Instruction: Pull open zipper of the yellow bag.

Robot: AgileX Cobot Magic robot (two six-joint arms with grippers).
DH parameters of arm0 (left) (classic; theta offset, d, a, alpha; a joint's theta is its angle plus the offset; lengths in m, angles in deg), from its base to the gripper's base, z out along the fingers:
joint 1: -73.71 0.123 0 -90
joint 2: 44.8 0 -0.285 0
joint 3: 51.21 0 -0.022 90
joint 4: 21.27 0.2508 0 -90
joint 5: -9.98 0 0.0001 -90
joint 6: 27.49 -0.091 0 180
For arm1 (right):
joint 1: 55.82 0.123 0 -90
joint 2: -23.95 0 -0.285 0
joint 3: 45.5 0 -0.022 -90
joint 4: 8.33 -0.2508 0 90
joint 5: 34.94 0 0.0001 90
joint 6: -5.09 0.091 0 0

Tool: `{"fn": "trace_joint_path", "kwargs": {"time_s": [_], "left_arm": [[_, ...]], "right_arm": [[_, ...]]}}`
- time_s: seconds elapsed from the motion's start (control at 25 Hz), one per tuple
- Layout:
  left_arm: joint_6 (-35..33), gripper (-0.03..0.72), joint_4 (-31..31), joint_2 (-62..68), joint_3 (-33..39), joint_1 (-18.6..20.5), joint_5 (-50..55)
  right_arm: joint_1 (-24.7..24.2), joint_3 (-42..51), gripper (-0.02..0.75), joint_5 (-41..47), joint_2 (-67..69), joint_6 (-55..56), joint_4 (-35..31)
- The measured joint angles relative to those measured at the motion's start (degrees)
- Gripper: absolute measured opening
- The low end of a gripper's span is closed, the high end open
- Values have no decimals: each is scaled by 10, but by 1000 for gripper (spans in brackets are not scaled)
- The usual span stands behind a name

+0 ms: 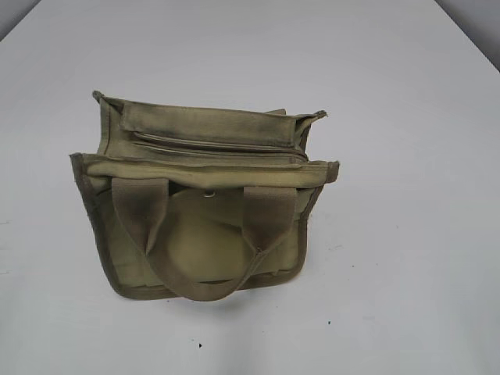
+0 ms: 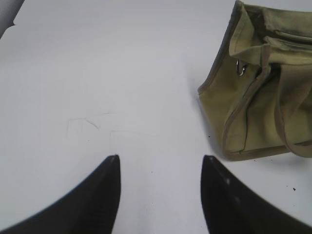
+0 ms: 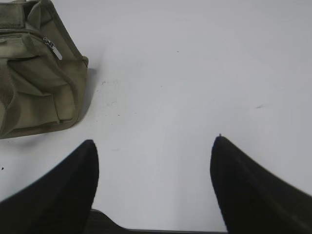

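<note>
Yellow bag (image 2: 258, 92) sits ahead-right of left gripper (image 2: 161, 163), ahead-left of right gripper (image 3: 153, 144); both released, well above table (image 3: 195, 73), holding nothing.

Left hand (image 2: 161, 163) well above the white surface (image 2: 97, 73), its two dark fingers (image 2: 105, 195) spread apart with nothing between, yellow bag (image 2: 258, 97) at upper right, well clear of the fingertips, webbing handle (image 2: 280, 114) drooping, small metal ring (image 2: 240, 68) near its corner
</note>
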Motion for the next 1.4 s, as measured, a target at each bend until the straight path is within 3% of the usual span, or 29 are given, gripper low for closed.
{"fn": "trace_joint_path", "kwargs": {"time_s": [0.36, 0.6, 1.4], "left_arm": [[0, 412, 0, 0, 0, 0, 0], [0, 412, 0, 0, 0, 0, 0], [0, 412, 0, 0, 0, 0, 0]], "right_arm": [[6, 0, 554, -1, 0, -2, 1], [7, 0, 554, 1, 0, -33, 46], [21, 0, 554, 2, 0, -25, 46]]}}
